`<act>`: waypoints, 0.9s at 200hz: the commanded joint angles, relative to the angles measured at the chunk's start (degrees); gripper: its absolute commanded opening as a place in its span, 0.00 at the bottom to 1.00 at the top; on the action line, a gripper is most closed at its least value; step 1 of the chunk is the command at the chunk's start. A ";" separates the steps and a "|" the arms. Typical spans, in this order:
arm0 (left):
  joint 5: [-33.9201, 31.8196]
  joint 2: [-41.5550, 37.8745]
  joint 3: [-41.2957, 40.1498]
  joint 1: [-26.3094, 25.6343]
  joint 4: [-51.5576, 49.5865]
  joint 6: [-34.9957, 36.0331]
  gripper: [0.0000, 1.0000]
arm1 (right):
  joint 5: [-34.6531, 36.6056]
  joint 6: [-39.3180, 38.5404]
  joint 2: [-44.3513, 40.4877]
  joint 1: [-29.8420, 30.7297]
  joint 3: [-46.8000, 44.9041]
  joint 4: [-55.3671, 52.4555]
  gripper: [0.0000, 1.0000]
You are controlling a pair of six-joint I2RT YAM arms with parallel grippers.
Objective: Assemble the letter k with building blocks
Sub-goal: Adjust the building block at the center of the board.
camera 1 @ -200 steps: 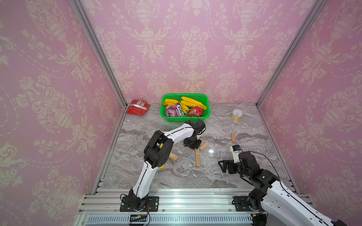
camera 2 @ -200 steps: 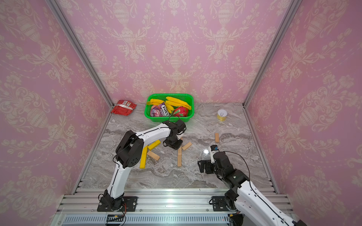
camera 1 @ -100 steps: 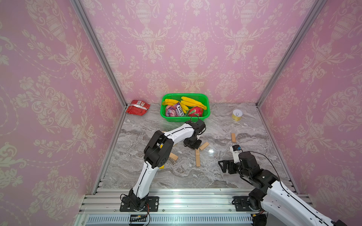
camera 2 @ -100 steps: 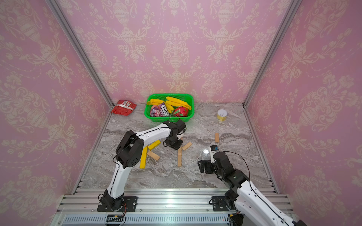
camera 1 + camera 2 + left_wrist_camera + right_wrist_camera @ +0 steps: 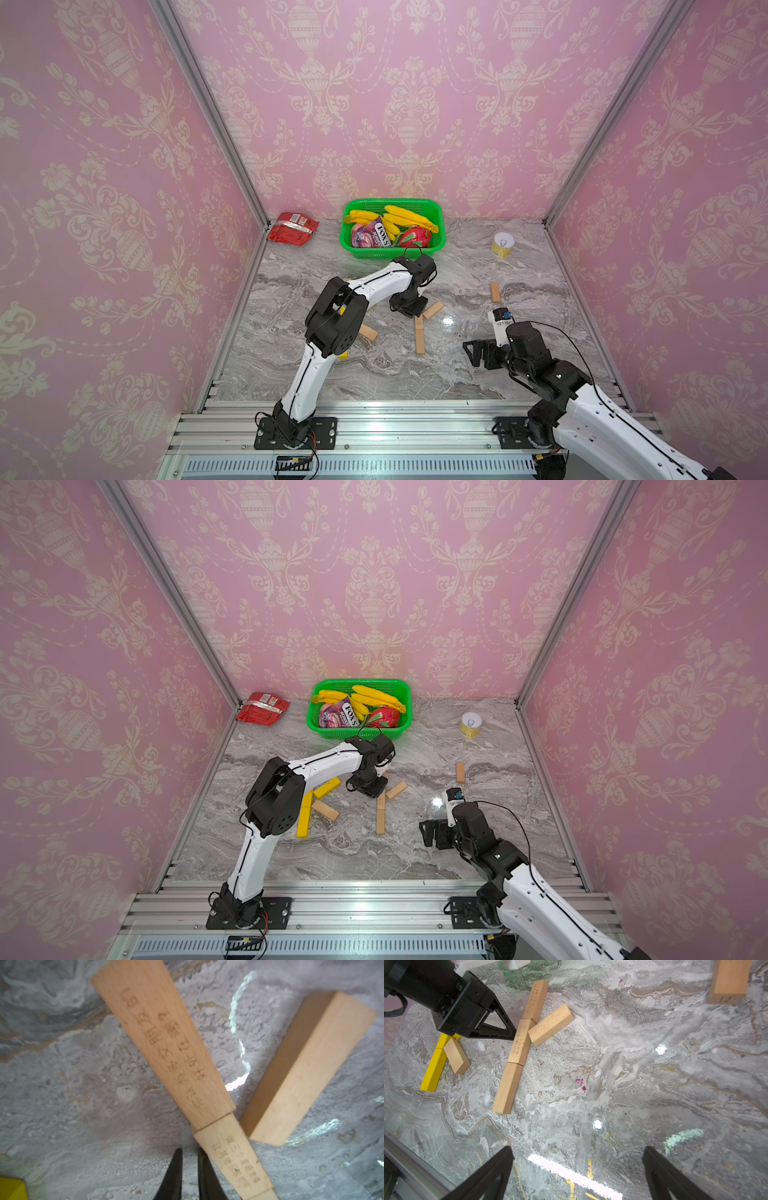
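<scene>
Nothing has visibly moved over the last second; both arms and all the blocks lie as before.

Writing: "FOX'S" on a packet (image 5: 379, 237) in the green basket (image 5: 365, 251); "12" on the end face of the lone wood block (image 5: 729, 980); burnt-in characters along the wood stem (image 5: 166, 1047), too blurred to read.

Left arm (image 5: 374, 286) reaches forward from its base, elbow raised, wrist bent down; left gripper (image 5: 189, 1151) points at the table (image 5: 478, 270), fingers nearly together with only a slit between them, nothing in it; its tips seem to touch the stem's middle block from the side.

Right arm (image 5: 582, 407) sits low at front right; right gripper (image 5: 577, 1167) has its jaws spread wide, empty, above bare marble.

Stem is three blocks end to end, long axis running from the front rail toward the basket; slanted wood block (image 5: 433, 310) meets the middle block and angles away to the robot's right.

Lone block lies well apart on the right, long axis roughly parallel to the stem; yellow-and-wood K (image 5: 305, 812) lies left of the stem, partly behind the left elbow.
</scene>
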 commanded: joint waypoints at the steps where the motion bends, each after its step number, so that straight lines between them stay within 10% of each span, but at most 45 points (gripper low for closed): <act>1: 0.92 1.11 1.37 -0.53 -0.69 0.11 0.18 | -0.53 0.98 -0.61 -0.48 -0.83 0.31 1.00; 180: -6.03 -0.73 3.42 -0.25 -3.97 -0.41 0.20 | -0.09 1.24 -1.45 -0.58 -0.99 -0.01 1.00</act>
